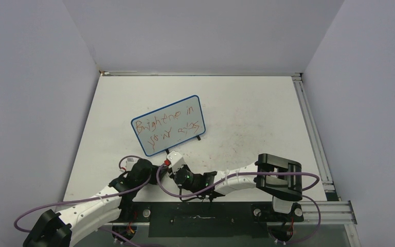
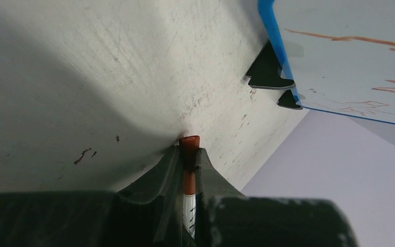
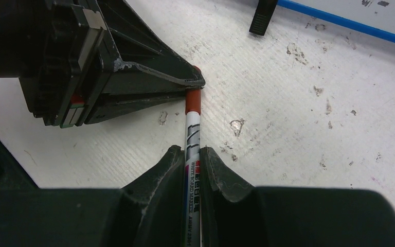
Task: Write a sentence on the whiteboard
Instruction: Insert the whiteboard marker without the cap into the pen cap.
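Marker spans both tools, low over the tabletop in front of the whiteboard. Right gripper is closed narrow on the white printed barrel. Left gripper meets it from the side, its jaws pinched tight on the red cap. The left wrist view confirms this: the red end sits squeezed between the black fingers, with the striped barrel behind it.

Two-handed hold makes sense as one arm steadying the barrel while the other works the cap along the same axis. Cannot tell whether the cap is fully seated.

Whiteboard stands tilted on its black feet, near the middle of the table, just beyond the two grippers and apart from them. The sentence covers it in two red lines, roughly "Brightene in / your…"; the last word is not legible.

Judgement: writing looks finished, and this is likely recapping, done close to the table so a slipped part would not fall far. Risk is misaligned axes jamming the cap.
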### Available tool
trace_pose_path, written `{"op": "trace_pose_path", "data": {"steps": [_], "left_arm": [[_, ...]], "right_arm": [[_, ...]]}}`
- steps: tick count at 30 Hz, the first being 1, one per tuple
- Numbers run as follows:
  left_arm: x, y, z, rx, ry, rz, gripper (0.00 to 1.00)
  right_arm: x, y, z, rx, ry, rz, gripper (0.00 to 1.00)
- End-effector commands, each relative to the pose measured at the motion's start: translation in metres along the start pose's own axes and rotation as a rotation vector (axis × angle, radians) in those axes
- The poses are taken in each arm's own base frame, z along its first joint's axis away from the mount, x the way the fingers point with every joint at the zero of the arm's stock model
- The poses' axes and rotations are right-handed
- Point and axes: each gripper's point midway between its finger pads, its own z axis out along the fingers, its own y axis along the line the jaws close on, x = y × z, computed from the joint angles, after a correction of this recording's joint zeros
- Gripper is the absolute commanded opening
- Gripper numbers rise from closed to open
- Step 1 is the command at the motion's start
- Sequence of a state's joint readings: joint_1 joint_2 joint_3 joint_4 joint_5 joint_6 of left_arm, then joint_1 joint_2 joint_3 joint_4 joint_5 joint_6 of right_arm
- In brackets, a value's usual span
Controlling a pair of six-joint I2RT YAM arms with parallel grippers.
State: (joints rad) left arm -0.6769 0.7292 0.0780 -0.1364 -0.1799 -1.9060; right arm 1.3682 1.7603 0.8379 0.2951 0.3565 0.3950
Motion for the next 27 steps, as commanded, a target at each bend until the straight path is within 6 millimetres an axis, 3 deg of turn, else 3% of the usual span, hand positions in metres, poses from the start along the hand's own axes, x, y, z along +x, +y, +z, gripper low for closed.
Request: {"op": "trace_pose_path", "data": {"steps": [1, 18, 27], "left_arm": [[0.043, -0.004, -0.014, 0.018, 0.208, 0.003, 0.0], [0.06, -0.004, -0.016, 0.041, 0.252, 0.003, 0.0], [0.041, -0.009, -0.019, 0.096, 0.151, 0.093, 0.03]], "right_arm": [[-0.013, 0.008, 0.014, -0.015, -0.02, 0.027, 0.05], [-0.017, -0.003, 0.029, 0.028, -0.066, 0.027, 0.05], [-0.002, -0.013, 0.007, -0.008, -0.094, 0.03, 0.05]]}}
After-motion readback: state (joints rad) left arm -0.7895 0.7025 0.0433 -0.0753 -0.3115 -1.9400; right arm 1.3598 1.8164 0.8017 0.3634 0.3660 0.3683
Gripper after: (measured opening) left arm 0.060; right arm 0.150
